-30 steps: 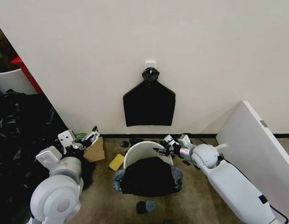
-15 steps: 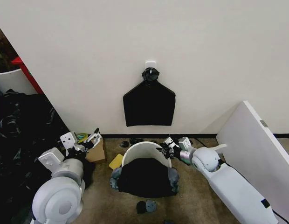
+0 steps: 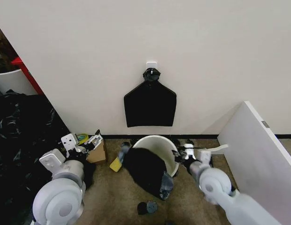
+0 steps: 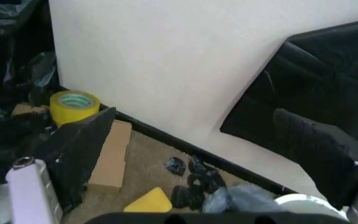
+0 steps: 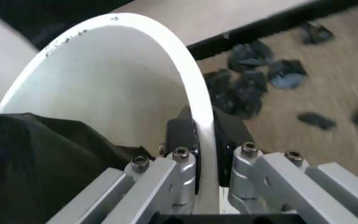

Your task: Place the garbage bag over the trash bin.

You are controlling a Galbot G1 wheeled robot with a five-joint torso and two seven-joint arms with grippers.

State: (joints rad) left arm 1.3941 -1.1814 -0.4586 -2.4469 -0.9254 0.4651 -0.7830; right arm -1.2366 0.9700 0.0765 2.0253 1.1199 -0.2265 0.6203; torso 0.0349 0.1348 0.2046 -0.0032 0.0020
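Right pincer (image 5: 205, 140) clamped astride bin (image 3: 159, 143) rim, one finger inside, one outside | bin upright on floor by wall, bag (image 3: 145, 171) half over its near side, far rim bare | left pincer (image 3: 84, 140) parked by box, fingers apart, empty | I'd steady the bin upright, then draw the bag evenly round the bare rim

glossy white rounded arm shells, silver gripper brackets (hex screws), black pads
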